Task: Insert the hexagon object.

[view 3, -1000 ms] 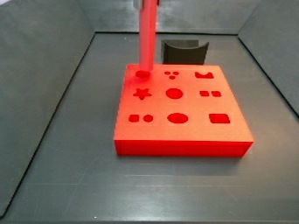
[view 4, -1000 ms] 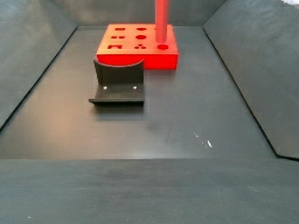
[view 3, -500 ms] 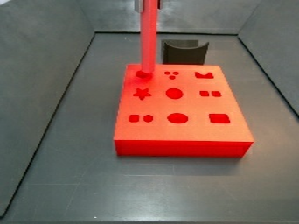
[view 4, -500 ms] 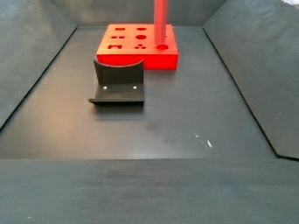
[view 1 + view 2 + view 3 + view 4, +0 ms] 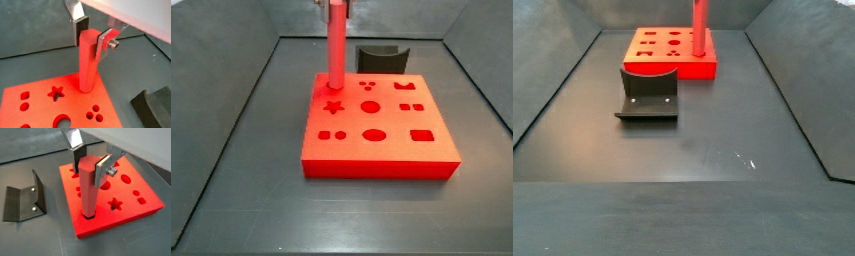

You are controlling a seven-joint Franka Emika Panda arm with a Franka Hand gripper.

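Note:
The hexagon object (image 5: 87,65) is a long red rod. It stands upright with its lower end just over a hole near one corner of the flat red block (image 5: 392,150), next to the star hole. It shows in both side views (image 5: 335,45) (image 5: 699,25) and in the other wrist view (image 5: 88,195). My gripper (image 5: 91,44) is at the rod's top, and its silver fingers flank the rod with the pads against its sides (image 5: 91,172). In both side views the gripper is almost wholly above the top edge.
The block (image 5: 647,45) has several shaped holes on top. The dark fixture (image 5: 647,95) stands on the floor just beside the block (image 5: 381,58). Grey sloping walls enclose the floor on all sides.
The rod has shifted slightly sideways and is a bit lower, just over the corner hole. The finger tips now just show at the top edge of a side view.

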